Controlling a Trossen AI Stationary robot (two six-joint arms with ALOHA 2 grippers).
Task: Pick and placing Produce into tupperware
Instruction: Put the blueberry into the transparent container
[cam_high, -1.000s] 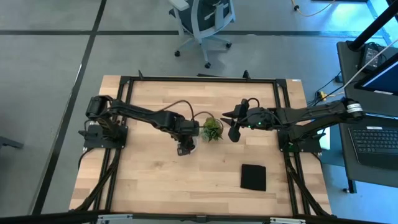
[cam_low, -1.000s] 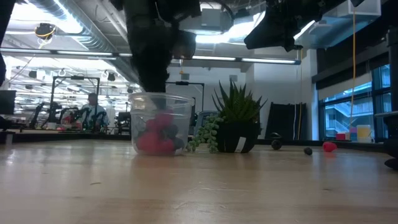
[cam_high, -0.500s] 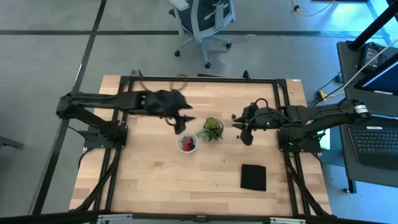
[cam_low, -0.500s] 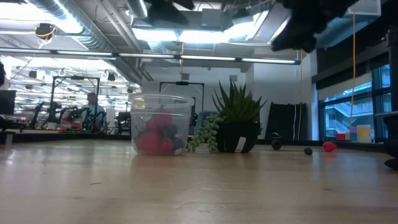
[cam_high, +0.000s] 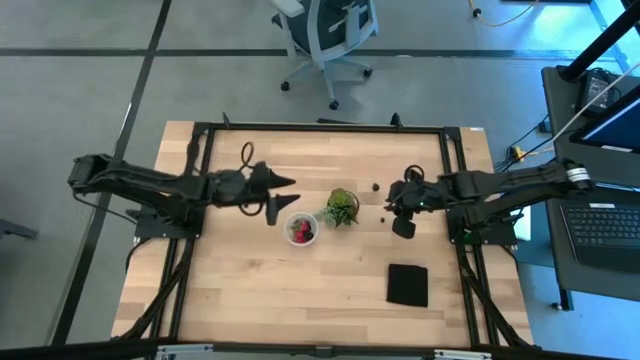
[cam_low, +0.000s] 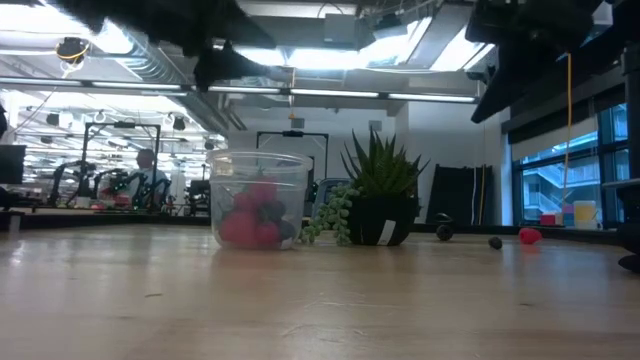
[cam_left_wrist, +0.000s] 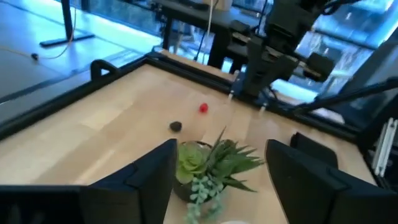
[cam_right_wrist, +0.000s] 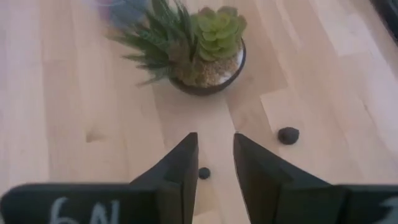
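Because your left gripper (cam_high: 277, 198) has nothing between its jaws and they stand wide apart, treat that arm as unloaded. It hangs above the desk (cam_high: 240, 290), just beside the tupperware (cam_high: 302, 229), which sits slightly ahead of and to one side of the jaw tips. The tupperware already holds several red and dark pieces of produce (cam_low: 252, 218), so part of the task is judged done. In the left wrist view you look between the jaws at the potted plant (cam_left_wrist: 208, 163); beyond it lie a red berry (cam_left_wrist: 203, 108) and a dark berry (cam_left_wrist: 176, 126), both loose on the desk.

Moving rightward, the potted plant stands between the two arms, close to the tupperware, and is not a target.

Your right gripper (cam_right_wrist: 213, 163) hovers over the desk with its jaws narrow and nothing between them. A small dark piece (cam_right_wrist: 204, 173) lies directly in line with the gap; a larger dark piece (cam_right_wrist: 288, 135) lies off to one side. That alignment suggests a descent onto the small piece. Open the jaws somewhat before lowering, since round pieces may roll when nudged.
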